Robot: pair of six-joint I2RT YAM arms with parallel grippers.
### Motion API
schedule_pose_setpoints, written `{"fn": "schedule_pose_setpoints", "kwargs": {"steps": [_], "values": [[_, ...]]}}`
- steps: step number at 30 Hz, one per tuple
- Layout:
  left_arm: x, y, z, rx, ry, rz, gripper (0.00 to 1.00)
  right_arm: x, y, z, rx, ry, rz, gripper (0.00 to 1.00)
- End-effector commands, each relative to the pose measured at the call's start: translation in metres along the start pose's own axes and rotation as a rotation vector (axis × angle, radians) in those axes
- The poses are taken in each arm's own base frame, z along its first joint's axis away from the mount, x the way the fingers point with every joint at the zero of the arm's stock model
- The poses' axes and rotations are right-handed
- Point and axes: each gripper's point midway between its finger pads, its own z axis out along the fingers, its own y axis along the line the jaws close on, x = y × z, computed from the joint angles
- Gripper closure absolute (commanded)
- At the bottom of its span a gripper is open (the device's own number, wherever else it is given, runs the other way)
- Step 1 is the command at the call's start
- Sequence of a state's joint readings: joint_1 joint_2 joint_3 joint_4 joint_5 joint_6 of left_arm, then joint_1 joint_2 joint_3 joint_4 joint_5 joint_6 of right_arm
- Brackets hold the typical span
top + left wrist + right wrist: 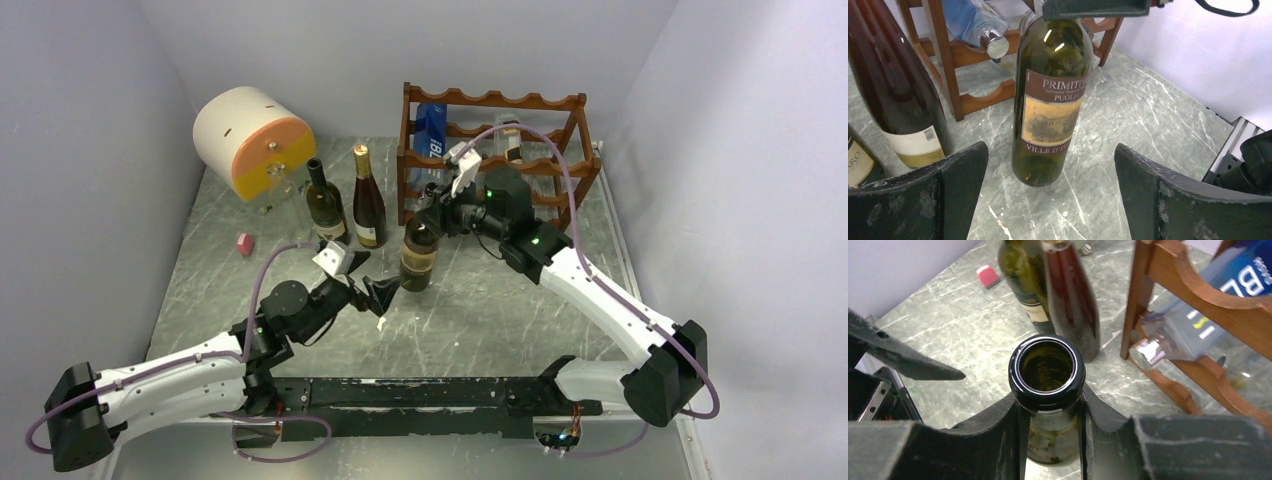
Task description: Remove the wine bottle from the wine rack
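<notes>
Wine bottle (418,262) upright, neck tight in R end effector (1048,407); L end effector (1050,152) apart, beside.

Wine bottle (418,262) upright on table (500,310), just in front of wine rack (560,170). Right end effector (432,222) on its neck, rack side. Left end effector (383,297) spread wide by the bottle, side away from rack.

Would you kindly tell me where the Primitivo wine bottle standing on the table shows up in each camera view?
Top external: the Primitivo wine bottle stands at centre, just below the wine rack in the picture.
Left wrist: Primitivo wine bottle at centre, label facing the camera; wine rack at upper left.
Right wrist: Primitivo wine bottle seen from above, open mouth at centre; wine rack at upper right.
Shared landmark: the wine rack.
</notes>
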State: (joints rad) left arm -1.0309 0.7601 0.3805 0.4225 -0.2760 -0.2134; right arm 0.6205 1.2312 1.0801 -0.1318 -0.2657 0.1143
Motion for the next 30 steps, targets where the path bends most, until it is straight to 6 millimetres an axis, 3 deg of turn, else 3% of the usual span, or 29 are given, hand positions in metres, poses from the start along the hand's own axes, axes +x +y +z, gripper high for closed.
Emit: {"fn": "schedule_pose_setpoints", "kwargs": {"steps": [1,4,10,11,17,20,24,30], "values": [[-0.008,0.011,-0.004,-0.064,0.003,-0.013,0.00,-0.034,0.032,0.006,-0.052,-0.167,-0.123,1.00],[-0.013,0.016,-0.007,-0.093,0.000,-0.007,0.01,-0.024,0.045,0.013,-0.031,-0.173,-0.181,1.00],[-0.023,0.021,-0.008,-0.129,-0.014,-0.006,0.01,0.008,0.042,0.032,-0.017,-0.079,-0.217,1.00],[-0.024,0.020,-0.008,-0.130,-0.010,-0.004,0.01,0.022,0.041,0.033,-0.018,-0.051,-0.217,0.97],[-0.028,0.019,-0.005,-0.135,0.000,-0.006,0.01,0.039,0.044,0.030,-0.039,-0.018,-0.206,0.75],[-0.034,0.019,-0.005,-0.135,-0.017,-0.002,0.01,0.038,0.046,0.026,-0.045,-0.016,-0.191,0.62],[-0.046,0.016,-0.003,-0.125,-0.034,0.026,0.01,0.024,0.044,0.018,-0.009,-0.030,-0.164,0.37],[-0.055,0.013,0.001,-0.119,-0.027,0.072,0.01,-0.003,0.040,0.001,0.052,-0.031,-0.145,0.17]]}}
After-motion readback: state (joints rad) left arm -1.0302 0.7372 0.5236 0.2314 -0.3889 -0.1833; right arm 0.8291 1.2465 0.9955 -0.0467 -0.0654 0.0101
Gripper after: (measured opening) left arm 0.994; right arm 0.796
